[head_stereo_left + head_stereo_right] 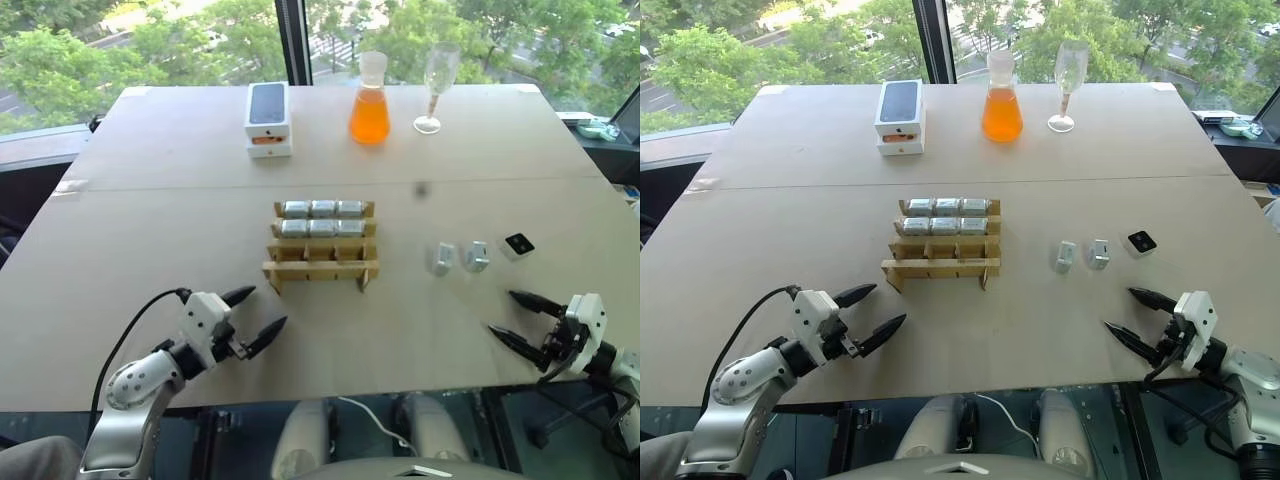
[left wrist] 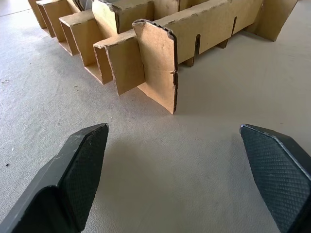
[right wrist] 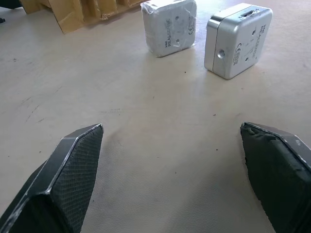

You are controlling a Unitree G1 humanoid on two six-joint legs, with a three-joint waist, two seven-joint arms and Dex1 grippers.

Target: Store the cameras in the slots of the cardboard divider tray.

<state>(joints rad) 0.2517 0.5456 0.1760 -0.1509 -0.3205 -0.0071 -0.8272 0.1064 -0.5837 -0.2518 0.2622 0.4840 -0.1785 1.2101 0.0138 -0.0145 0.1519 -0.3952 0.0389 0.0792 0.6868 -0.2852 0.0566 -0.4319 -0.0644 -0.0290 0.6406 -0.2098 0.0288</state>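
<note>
three loose cameras sit on the worktop [image 1: 150, 180] to the right of the tray [image 1: 320, 262]: cam a [image 1: 442, 258] and cam b [image 1: 475, 256] standing on edge side by side, cam c [image 1: 518, 245] lying flat with its dark face up, a bit further right. in the right wrist view cam a [image 3: 169, 26] looks wrapped in clear film, cam b [image 3: 235, 41] is bare metal with a threaded hole on the side facing you.

tray status: back two rows each hold three cameras [image 1: 323, 218], front row of three slots is empty. so three cams left, three slots left.

right tool [image 1: 522, 318] is spread wide, holding nothing, low over the worktop just short of cams a and b. left tool [image 1: 252, 316] is also spread wide and empty, near the tray's front left corner [image 2: 155, 63].

handling, my read: cams are small rigid metal blocks, likely dense for their size, smooth sides so expect some slip, more on the wrapped one. grip across the two broad flat faces, pads centred, not on the rounded edges. cam c will need a pinch across its narrow sides since it lies flat.

tray is light cardboard, will probably slide or flex if you push down. keep the left tool ready to steady it.
</note>
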